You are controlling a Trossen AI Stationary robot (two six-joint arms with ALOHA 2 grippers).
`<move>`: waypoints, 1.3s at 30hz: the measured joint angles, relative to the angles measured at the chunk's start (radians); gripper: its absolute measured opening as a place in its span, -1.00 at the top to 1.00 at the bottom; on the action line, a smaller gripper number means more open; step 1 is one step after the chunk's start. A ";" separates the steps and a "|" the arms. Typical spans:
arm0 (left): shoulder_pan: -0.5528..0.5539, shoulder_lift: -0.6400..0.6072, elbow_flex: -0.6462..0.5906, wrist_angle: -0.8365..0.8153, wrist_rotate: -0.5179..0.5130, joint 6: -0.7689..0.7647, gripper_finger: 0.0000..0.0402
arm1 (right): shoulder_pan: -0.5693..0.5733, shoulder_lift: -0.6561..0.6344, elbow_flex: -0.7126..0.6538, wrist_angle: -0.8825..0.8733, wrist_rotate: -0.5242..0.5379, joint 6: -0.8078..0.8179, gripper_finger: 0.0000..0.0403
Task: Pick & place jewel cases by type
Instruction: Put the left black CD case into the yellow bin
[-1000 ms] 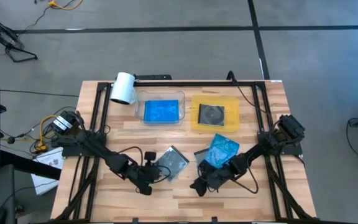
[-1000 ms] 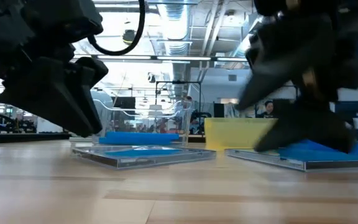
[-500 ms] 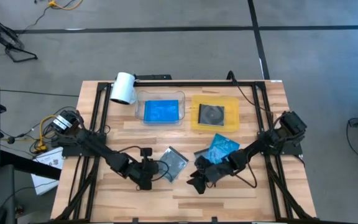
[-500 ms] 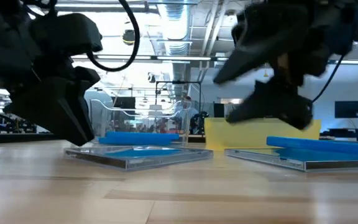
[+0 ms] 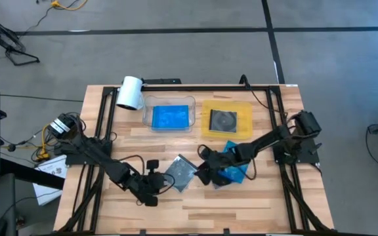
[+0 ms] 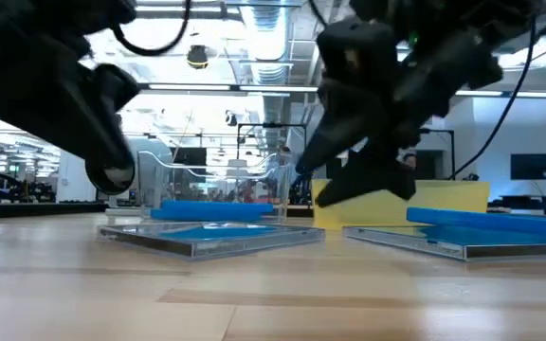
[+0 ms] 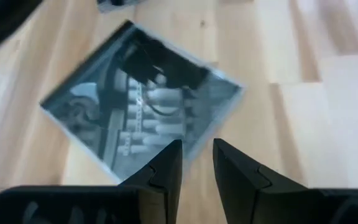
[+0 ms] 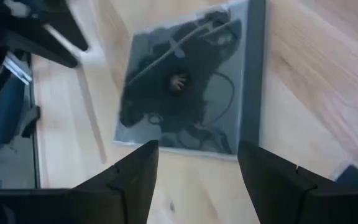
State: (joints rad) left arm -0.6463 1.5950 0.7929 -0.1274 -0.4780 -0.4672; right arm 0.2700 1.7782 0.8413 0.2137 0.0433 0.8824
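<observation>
Near the centre of the high view, a grey-clear case [image 5: 182, 172] lay flat on the bench [image 5: 268, 203]. The left pincer [image 5: 155, 183] hovered beside it, narrowly parted and empty; the right pincer [image 5: 203, 172] gaped wide, also empty. Both arms crowding one case risked a collision or a shove. The bench was pale wood planks; beyond stood a bright workshop with ceiling pipes.
</observation>
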 joint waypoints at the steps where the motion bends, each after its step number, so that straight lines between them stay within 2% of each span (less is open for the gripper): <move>1: -0.011 -0.004 0.000 0.000 0.008 -0.015 0.58 | -0.014 0.006 0.001 0.010 -0.010 -0.013 -0.08; 6: -0.042 0.012 0.000 -0.003 0.042 -0.093 0.58 | -0.069 0.009 0.003 -0.004 -0.016 -0.064 -0.08; 15: -0.016 0.101 -0.013 -0.007 0.110 -0.197 0.58 | -0.122 0.009 0.003 -0.004 -0.053 -0.090 -0.08; 20: 0.002 0.136 -0.011 0.007 0.107 -0.215 0.58 | -0.133 0.009 0.003 0.000 -0.053 -0.103 -0.08; 30: 0.085 0.137 -0.009 -0.006 0.177 -0.228 0.58 | -0.144 0.075 0.004 0.010 -0.100 -0.099 -0.08; 36: 0.128 0.138 -0.009 -0.006 0.178 -0.217 0.58 | -0.155 0.077 0.013 -0.004 -0.166 -0.106 -0.08; 39: 0.149 0.139 -0.010 -0.012 0.163 -0.215 0.58 | -0.155 0.077 0.023 0.001 -0.232 -0.125 -0.08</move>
State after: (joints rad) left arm -0.4969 1.7342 0.7834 -0.1397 -0.3149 -0.6819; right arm 0.1146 1.8549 0.8641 0.2147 -0.1887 0.7573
